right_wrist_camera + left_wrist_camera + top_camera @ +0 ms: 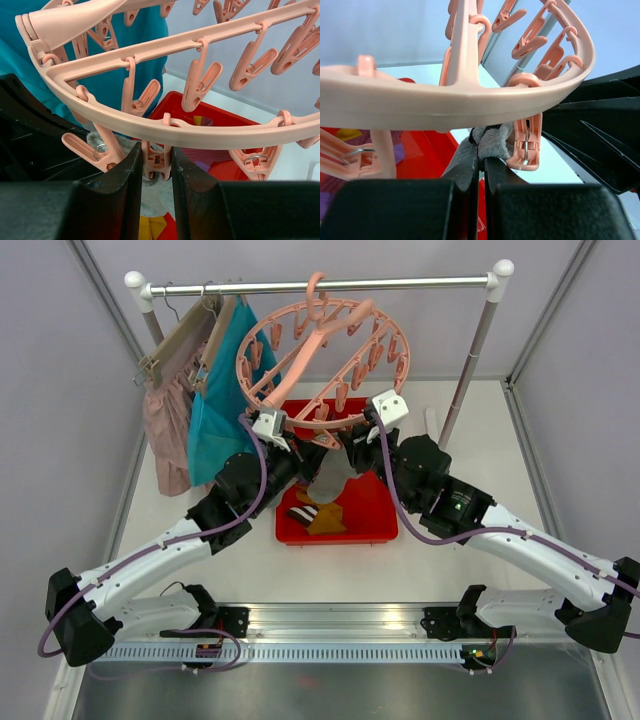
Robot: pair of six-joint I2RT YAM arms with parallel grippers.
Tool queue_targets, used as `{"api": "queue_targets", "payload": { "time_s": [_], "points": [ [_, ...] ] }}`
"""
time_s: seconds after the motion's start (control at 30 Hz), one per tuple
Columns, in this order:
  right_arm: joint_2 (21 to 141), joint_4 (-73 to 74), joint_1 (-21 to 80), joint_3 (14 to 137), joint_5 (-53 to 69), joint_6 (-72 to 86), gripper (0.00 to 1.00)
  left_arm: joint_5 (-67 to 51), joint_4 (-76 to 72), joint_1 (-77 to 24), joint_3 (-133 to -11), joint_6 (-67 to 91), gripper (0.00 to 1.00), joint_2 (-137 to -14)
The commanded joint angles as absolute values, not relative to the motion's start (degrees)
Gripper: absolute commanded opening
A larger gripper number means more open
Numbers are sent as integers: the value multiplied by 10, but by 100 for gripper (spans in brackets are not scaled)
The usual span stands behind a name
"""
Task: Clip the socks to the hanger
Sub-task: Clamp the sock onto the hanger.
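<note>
— Left arm [170, 545] and right arm [530, 545] rise from the near edge and bend inward, wrists almost meeting under the hanger [445, 102]?

— Yes, over the red tray [368, 508], where other socks [315, 515] lie. Left gripper [480, 167] is pinched tight on the grey sock [492, 140], just below the ring. Right gripper [156, 172] squeezes one clip [156, 161], jaws partly closed.

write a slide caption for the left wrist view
Left gripper pinches a grey sock just beneath the salmon hanger ring, beside a dangling clip.
</note>
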State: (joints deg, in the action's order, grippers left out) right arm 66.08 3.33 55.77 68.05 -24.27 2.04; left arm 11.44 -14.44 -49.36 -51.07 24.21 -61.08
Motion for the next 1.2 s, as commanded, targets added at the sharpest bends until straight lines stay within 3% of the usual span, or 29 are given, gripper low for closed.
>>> {"api": "queue_targets", "payload": {
  "time_s": [0.0,0.2,0.53,0.63,0.9,1.17],
  "points": [
    [661,13,561,676,-245,10,0,86,-142,-496,-537,263,2,-599],
    [657,7,561,672,-243,9,5,76,-133,-496,-540,269,2,-601],
    [638,19,561,670,-224,41,64,86,-113,-496,-540,271,4,-589],
    [626,27,561,673,-220,60,73,99,-102,-496,-538,270,4,-582],
    [571,95,561,670,-244,108,78,189,-31,-495,-547,255,4,-540],
    [550,126,562,592,-262,142,77,315,69,-495,-588,197,4,-498]
  ]
}}
